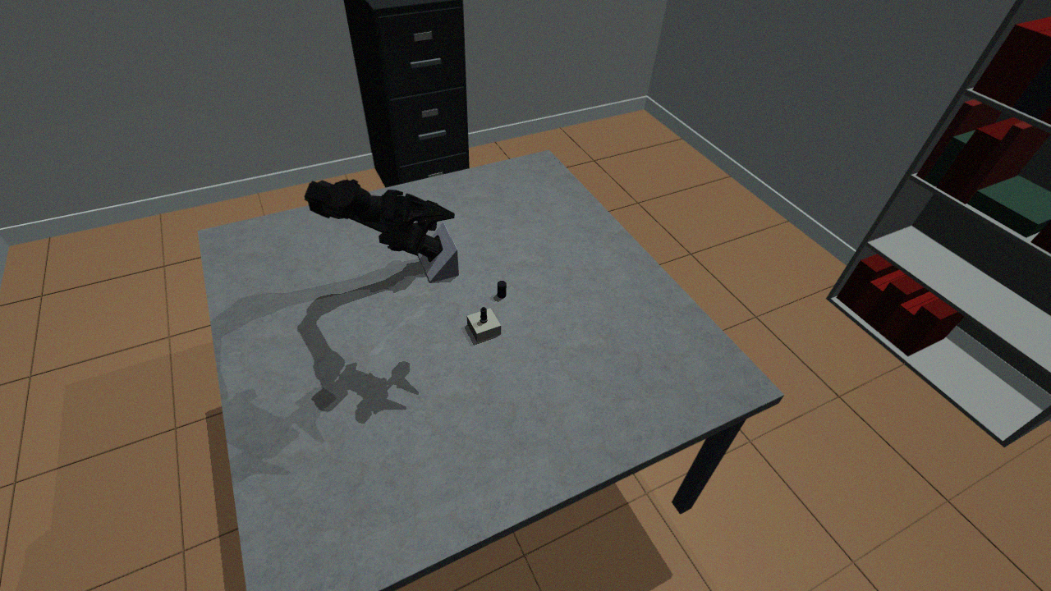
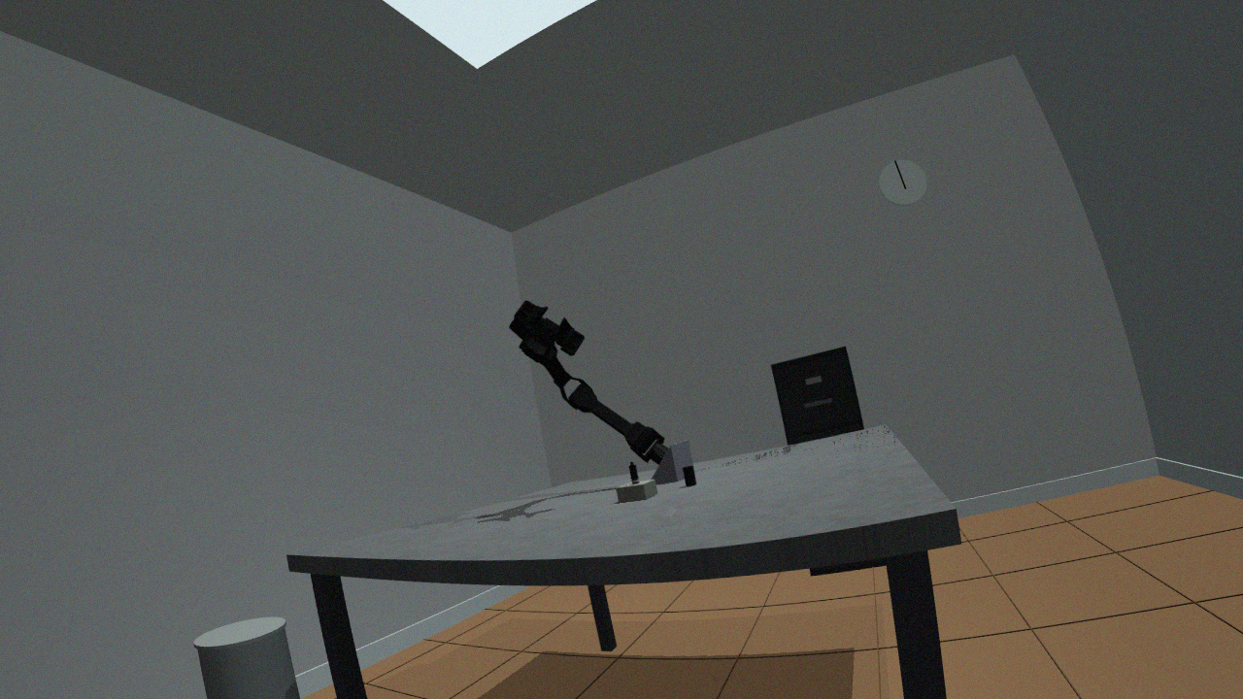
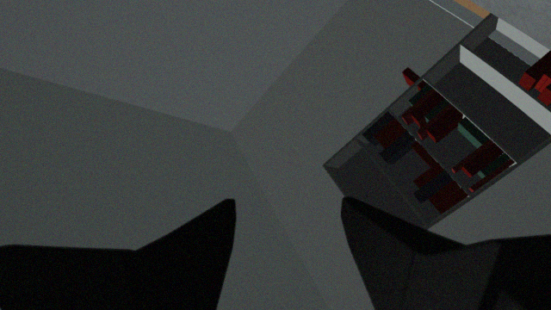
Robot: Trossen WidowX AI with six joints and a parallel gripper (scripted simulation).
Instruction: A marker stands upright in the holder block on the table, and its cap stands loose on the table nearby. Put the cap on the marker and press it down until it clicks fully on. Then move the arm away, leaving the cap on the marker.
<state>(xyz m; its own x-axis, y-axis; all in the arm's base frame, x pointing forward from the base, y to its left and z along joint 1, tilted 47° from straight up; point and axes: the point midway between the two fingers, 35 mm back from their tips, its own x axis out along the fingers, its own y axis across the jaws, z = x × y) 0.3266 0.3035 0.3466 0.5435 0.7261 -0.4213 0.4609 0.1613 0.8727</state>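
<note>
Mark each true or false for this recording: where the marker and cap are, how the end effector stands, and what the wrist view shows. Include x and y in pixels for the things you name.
1. The marker [image 1: 483, 313] [image 2: 633, 472] stands upright in the holder block [image 1: 484, 333] [image 2: 636, 493]. True.
2. The cap [image 1: 501, 289] [image 2: 688, 476] is on the marker. False: it stands apart on the table [image 1: 588, 411] [image 2: 782, 513].
3. The end effector [image 1: 443, 220] [image 2: 554, 314] [image 3: 288, 207] is open. True.
4. The wrist view shows the cap between the fingertips. False: nothing is between them.
</note>
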